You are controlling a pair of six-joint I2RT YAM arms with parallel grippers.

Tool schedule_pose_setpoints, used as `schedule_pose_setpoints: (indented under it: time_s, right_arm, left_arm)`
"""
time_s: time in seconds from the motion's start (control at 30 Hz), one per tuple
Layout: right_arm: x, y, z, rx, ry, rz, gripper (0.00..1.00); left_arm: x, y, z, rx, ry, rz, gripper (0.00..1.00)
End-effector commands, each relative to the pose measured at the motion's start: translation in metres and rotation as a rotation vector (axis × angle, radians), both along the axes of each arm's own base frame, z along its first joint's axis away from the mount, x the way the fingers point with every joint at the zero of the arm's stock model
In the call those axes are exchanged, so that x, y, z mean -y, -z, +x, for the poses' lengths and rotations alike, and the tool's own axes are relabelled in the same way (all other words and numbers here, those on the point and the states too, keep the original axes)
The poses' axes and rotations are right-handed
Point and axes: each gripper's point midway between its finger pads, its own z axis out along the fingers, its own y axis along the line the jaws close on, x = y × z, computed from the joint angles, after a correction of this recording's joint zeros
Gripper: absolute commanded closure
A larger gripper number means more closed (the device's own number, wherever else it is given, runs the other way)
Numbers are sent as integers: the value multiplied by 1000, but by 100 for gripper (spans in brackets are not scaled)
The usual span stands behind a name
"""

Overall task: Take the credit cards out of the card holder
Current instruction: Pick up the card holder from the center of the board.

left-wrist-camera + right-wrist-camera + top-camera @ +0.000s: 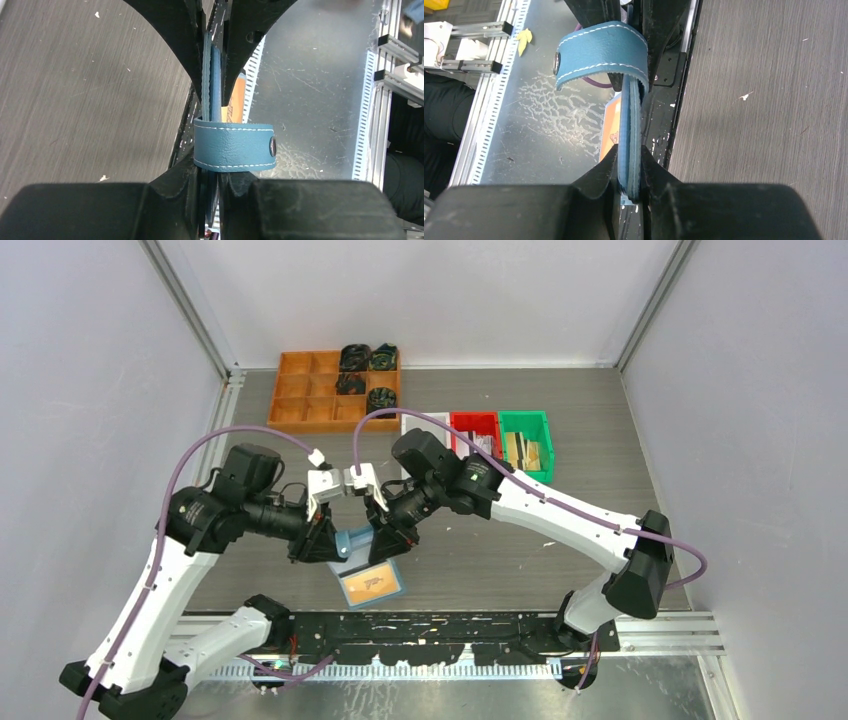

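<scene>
card holder [355, 540] hung edge-on well above the desk [560, 540], near its front. left hand [210, 175] & right hand [629, 170] each pinched an opposite end. seemed light, soft, floppy. credit cards hidden, prob stiff & slick: grip a bare card edge, not the strap [235, 147].

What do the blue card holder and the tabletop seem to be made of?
The card holder looks like leather or faux leather: matte, pebbled grain, white stitching along the strap, a metal snap. The tabletop looks like grey wood-grain laminate, judging by its fine streaks; it could be vinyl.
</scene>
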Motion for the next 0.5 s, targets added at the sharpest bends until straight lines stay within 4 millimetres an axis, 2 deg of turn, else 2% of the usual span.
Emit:
schedule_pose_setpoints:
  time_s: [0.0,0.07,0.13,0.23,0.3,0.47]
  right_arm:
    - [-15,-40,1,90,-27,147,93]
    - [-15,-41,2,99,-23,155,94]
    - [-16,-42,2,104,-23,163,95]
    - [-14,-43,2,107,-20,165,96]
    - [-12,-44,1,109,-20,168,96]
    - [-13,-46,2,110,-13,175,96]
  left_arm:
    - [13,-14,8,0,-22,-82,80]
    - [16,-16,8,-22,-32,-104,61]
    - [18,-19,6,-47,-40,-125,57]
    - [20,-20,3,-77,-32,-133,58]
    - [21,-18,2,-89,-25,-137,63]
    - [25,-17,2,-121,-18,-153,94]
